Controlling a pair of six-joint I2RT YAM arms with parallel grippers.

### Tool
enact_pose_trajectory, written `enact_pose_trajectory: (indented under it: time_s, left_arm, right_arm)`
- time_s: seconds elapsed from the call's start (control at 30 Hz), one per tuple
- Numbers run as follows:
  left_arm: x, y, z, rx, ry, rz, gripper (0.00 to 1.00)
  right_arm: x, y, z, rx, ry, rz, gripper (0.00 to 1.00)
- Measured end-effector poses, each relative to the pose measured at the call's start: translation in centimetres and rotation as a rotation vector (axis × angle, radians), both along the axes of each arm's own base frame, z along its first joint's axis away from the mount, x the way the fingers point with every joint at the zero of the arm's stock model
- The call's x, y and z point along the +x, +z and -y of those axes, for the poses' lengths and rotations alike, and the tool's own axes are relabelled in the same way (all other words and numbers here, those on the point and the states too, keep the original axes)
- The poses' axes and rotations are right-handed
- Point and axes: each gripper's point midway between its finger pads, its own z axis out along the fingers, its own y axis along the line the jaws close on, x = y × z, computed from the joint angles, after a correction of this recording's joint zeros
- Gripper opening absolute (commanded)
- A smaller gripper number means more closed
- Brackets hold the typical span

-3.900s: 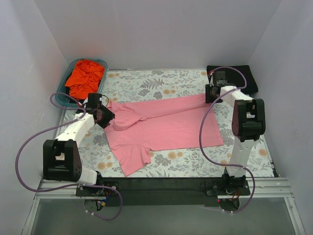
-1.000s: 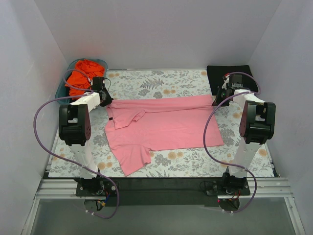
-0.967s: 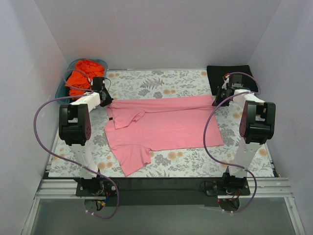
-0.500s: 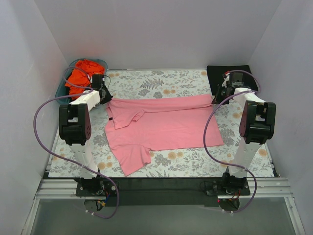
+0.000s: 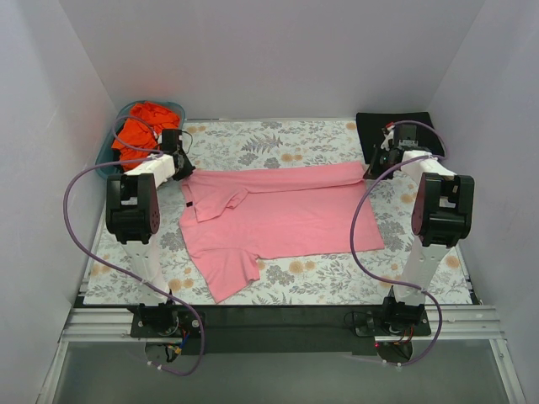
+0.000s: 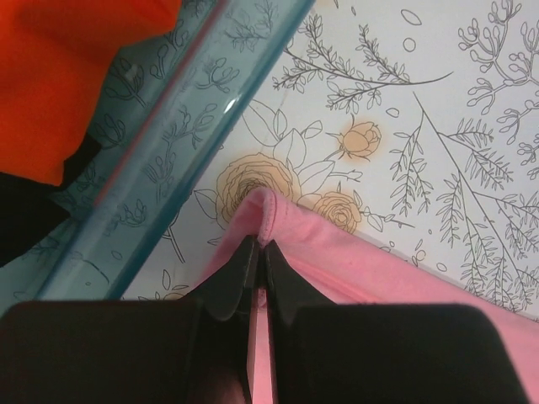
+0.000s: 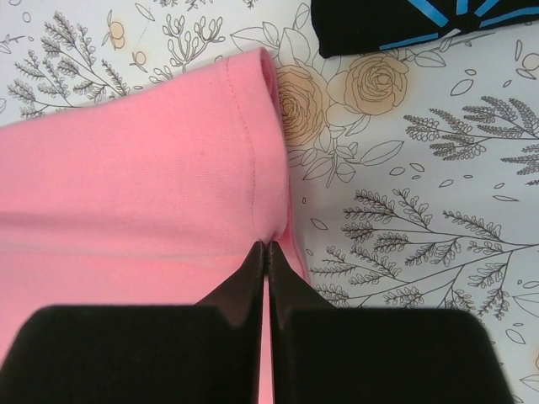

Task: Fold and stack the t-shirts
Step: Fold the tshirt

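**A:** Where's the pink tee (image 5: pixel 278 215) sitting right now?

**B:** Spread across the middle of the table (image 5: pixel 253 139). The left gripper (image 6: pixel 257 250) is squeezed tight on its 10 o'clock corner, and the right gripper (image 7: pixel 268 247) is clamped on the hem at 2 o'clock.

**A:** Anything sketchy?

**B:** Both bites look tiny, so I'd guess the cotton slips out on a lift. The left one's also just beside the teal basket (image 6: pixel 168 143) and could snag the rim. The black tee (image 7: pixel 404 21) is close on the right, so it might get dragged.

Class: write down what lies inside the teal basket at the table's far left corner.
A crumpled orange-red t-shirt sits in the teal basket. Some black cloth beneath it is showing.
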Motion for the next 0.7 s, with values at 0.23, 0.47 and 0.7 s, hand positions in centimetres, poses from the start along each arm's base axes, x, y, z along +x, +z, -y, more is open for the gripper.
enact_pose_trajectory:
  time_s: [0.23, 0.47, 0.7]
  left_arm:
    - [0.1, 0.0, -0.2, 0.009, 0.007, 0.0, 0.0]
    - [0.1, -0.5, -0.3, 0.014, 0.008, -0.007, 0.11]
    - [0.2, 0.1, 0.1, 0.004, 0.006, 0.005, 0.37]
  right_arm:
    - [-1.0, -2.5, 0.0, 0.006, -0.005, -0.066, 0.21]
    - [-0.9, -2.5, -0.1, 0.0, 0.011, -0.063, 0.48]
    - [2.7, 1.5, -0.7, 0.0, 0.035, 0.064, 0.47]
